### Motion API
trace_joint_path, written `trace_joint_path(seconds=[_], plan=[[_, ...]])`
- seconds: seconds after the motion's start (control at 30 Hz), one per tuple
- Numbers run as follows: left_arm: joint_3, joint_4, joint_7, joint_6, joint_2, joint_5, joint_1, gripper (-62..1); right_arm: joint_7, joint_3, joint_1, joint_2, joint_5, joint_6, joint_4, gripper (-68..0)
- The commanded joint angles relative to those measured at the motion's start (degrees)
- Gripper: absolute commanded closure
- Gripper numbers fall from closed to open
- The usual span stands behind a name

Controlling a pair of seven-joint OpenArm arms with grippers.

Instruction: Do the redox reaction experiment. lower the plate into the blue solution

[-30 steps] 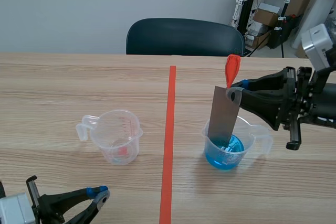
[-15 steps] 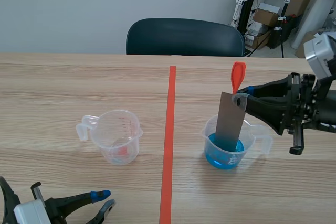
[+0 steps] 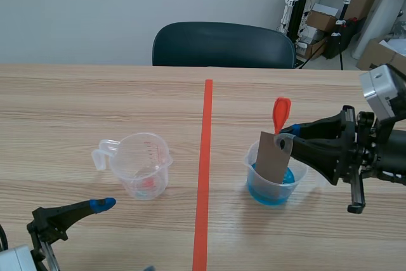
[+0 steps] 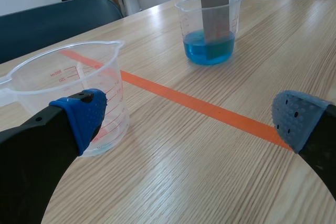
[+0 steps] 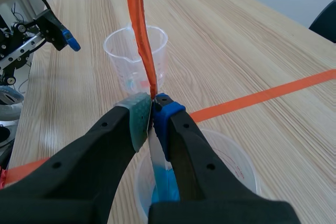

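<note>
The plate [image 3: 274,155] has sunk lower than a moment ago, and the right gripper [image 3: 287,133] has come down with it. The gripper is clamped on the plate's top edge, where an orange strip [image 3: 280,113] sticks up. The grey plate leans slightly inside a clear beaker [image 3: 298,172] on the counter [image 3: 76,99], with its lower end dipped into the blue solution [image 3: 283,178]. Across the orange tape line stands an empty beaker [image 3: 141,164]. The left gripper [image 4: 190,118] has shifted; it hangs low near the empty beaker, fingers spread wide, holding nothing.
</note>
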Motion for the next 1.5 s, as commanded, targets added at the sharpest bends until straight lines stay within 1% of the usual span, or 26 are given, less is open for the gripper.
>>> trace_joint_path(seconds=[0.0, 0.1, 0.27, 0.3, 0.47, 0.67, 0.77, 0.83, 0.9, 0.93, 1.2, 1.4, 1.47], plan=[[0.09, 1.07, -0.79, -0.15, -0.15, -0.55, -0.31, -62.3, 0.9, 0.83, 0.98, 0.07, 0.26, 0.68, -0.46, -0.4], [0.09, 1.07, -0.81, -0.15, -0.13, -0.55, -0.31, -62.3, 2.27, 0.83, 0.98, -0.48, -1.27, 0.52, -1.77, -0.4], [0.09, 1.07, -0.87, -0.33, -0.13, -0.55, -0.31, -62.3, 2.78, 0.83, 0.98, -1.05, -1.97, -1.97, -2.97, -0.4], [0.09, 1.07, -0.87, -0.33, -0.13, -0.55, -0.31, -62.3, 2.78, 0.83, 0.98, -1.11, -2.32, -2.01, -2.97, -0.4], [0.09, 1.07, -3.54, -0.35, -0.15, -0.59, -0.31, -62.3, 3.21, 0.83, 0.98, -1.11, -2.8, -1.95, -2.97, -0.4], [0.09, 1.07, -3.61, -0.81, -0.13, -0.74, -0.31, -62.3, 3.48, 0.83, 1.01, -1.11, -2.8, -1.68, -2.97, -0.4], [0.09, 1.07, -4.44, -0.81, -0.11, -0.74, -0.31, -62.3, 4.46, 0.9, 1.01, -0.98, -2.82, -1.55, -2.97, -0.4], [0.09, 1.07, -4.96, -0.81, -0.13, -0.74, -0.31, -62.3, 4.98, 1.16, 1.11, -0.83, -2.82, -1.18, -2.97, -0.4], [0.09, 1.07, -4.94, -0.81, -0.13, -0.74, -0.31, -62.3, 5.18, 1.88, 1.14, -0.76, -2.82, 0.0, -2.97, -0.4], [0.09, 1.07, -4.94, -0.81, -0.13, -0.74, -0.31, -62.3, 5.16, 2.27, 1.14, -0.79, -2.86, 0.07, -2.97, -0.4], [0.09, 1.07, -4.92, -0.81, -0.13, -0.74, -0.31, -62.3, 5.84, 2.82, 1.14, -0.79, -4.13, 0.04, -2.97, -0.4], [0.09, 1.07, -4.9, -0.81, -0.13, -0.74, -0.31, -62.3, 5.95, 2.82, 1.14, -0.79, -4.13, 0.0, -2.97, -0.4], [0.09, 1.07, -4.9, -0.81, -0.13, -0.74, -0.31, -62.3, 5.95, 2.82, 1.14, -0.79, -4.22, -0.42, -2.97, -0.4]])
